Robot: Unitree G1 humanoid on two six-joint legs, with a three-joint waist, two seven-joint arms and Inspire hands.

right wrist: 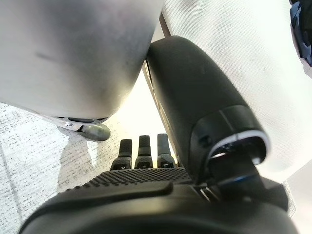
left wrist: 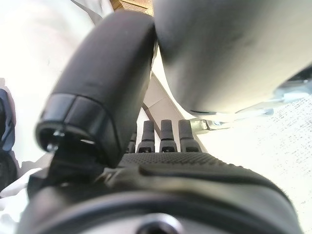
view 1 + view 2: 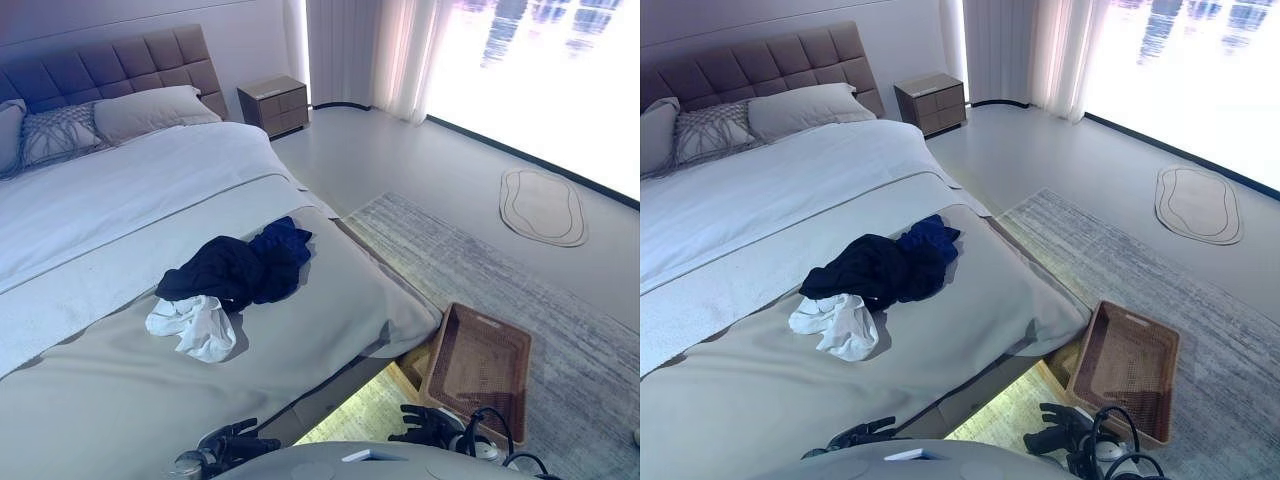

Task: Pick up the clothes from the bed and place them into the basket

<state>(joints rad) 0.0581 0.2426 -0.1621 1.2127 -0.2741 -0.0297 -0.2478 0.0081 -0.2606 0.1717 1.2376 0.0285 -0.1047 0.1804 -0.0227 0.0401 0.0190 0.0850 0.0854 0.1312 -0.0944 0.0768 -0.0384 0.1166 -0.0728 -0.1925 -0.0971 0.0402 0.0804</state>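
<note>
Lying in a loose heap on the grey bed cover point(image 3: 330, 300), the clothes point(image 3: 235, 280) are three crumpled pieces touching one another: a black garment point(image 3: 215, 272) in the middle, a dark blue one point(image 3: 283, 252) bunched against its far side, and a white one point(image 3: 197, 326) spilling off its near side toward the robot. The pile sits well ahead of both hands and nearer to the left hand point(image 3: 235, 443) than to the right hand point(image 3: 430, 425). The left hand hangs low at the near edge of the bed, its fingers point(image 2: 165, 136) straight and side by side, its thumb point(image 2: 97, 97) standing out beside them, and it holds nothing and touches nothing. The right hand is likewise empty, its fingers point(image 1: 141, 148) straight in a row (the thumb point(image 1: 204, 102) stands apart from them), hanging over the floor beside the bed. The brown woven basket point(image 3: 478, 362) lies on the grey rug point(image 3: 560, 290) just ahead of the right hand and holds nothing that can be seen. Far beyond both hands, pillows point(image 3: 110, 120) rest against a padded headboard point(image 3: 110, 65), with a nightstand point(image 3: 273, 105) past the bed's corner and a small oval mat point(image 3: 543, 205) on the floor off to the right.
</note>
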